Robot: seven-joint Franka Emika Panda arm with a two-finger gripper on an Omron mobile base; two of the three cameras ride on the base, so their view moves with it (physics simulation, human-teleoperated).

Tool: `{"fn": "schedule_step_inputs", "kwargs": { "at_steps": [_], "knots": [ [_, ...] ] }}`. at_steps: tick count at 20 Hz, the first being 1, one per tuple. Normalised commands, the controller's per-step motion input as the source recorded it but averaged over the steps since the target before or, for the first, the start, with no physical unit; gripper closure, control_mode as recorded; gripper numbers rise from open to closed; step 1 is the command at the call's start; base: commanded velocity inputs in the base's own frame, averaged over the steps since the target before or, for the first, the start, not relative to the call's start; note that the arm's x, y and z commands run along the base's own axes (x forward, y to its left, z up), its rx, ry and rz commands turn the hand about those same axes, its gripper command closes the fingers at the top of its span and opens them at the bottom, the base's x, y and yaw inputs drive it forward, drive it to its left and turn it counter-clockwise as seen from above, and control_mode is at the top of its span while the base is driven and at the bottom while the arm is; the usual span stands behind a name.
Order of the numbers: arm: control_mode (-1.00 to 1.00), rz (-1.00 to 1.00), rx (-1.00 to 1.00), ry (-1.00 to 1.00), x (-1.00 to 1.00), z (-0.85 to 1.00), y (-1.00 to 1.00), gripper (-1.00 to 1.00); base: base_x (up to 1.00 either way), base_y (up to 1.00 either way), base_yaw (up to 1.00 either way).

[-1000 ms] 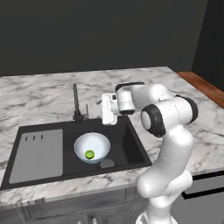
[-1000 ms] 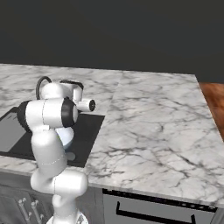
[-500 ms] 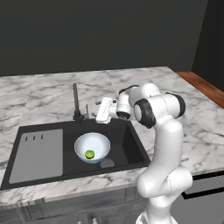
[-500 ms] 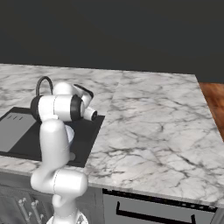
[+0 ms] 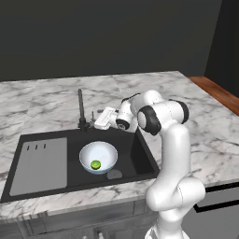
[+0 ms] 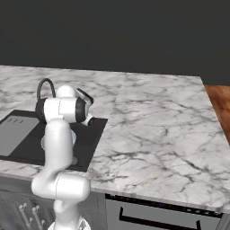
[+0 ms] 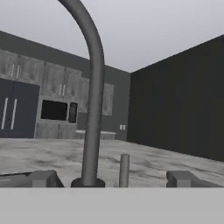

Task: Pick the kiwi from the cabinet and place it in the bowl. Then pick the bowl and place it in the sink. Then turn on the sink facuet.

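The white jointed arm bends forward over the marble counter, its hand lying level and reaching left above the black rectangular sink. The gripper, partly blurred, has its jaws spread wide, holding nothing. The thin dark grey upright faucet stands just beyond the fingertips, its lever between them. The white bowl sits in the basin with the lime-green kiwi inside.
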Motion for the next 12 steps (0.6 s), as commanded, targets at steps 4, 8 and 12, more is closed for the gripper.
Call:
{"fn": "schedule_step_inputs", "kwargs": {
  "at_steps": [4,8,12],
  "knots": [
    [-1.00,-0.01,0.00,0.04,0.41,-0.16,0.04,-1.00,0.00,0.00,0.00],
    [-1.00,-0.01,0.00,0.03,0.48,-0.32,0.06,-1.00,0.00,0.00,0.00],
    [-1.00,-0.03,0.00,0.03,0.58,-0.26,0.12,-1.00,0.00,0.00,0.00]
  ]
}}
